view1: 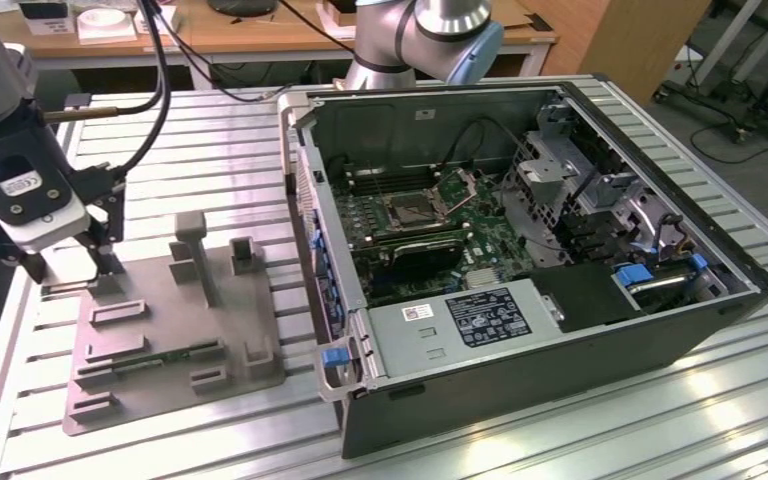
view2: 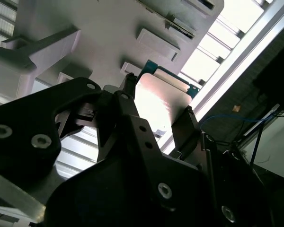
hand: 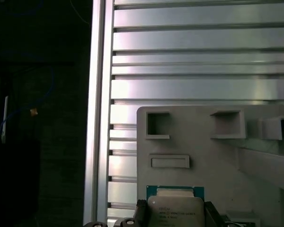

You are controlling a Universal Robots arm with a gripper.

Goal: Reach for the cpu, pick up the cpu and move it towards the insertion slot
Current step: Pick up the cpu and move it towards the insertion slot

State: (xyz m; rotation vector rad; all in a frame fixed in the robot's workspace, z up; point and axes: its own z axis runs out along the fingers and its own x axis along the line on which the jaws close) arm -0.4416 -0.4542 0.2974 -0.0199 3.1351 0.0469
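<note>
At the grey tray (view1: 157, 310) on the table (view1: 624, 430), the tool (view2: 157, 100) pinches the cpu (hand: 176, 210) by opposite edges, leaving its flat face untouched. The insertion slot (view1: 415, 208) waits well apart inside the computer case (view1: 491, 390).

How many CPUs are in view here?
1. The cpu is clamped in the gripper by the tray's edge, at the exterior view's left. The slot inside the case looks empty, though its dark centre could hide one.
</note>
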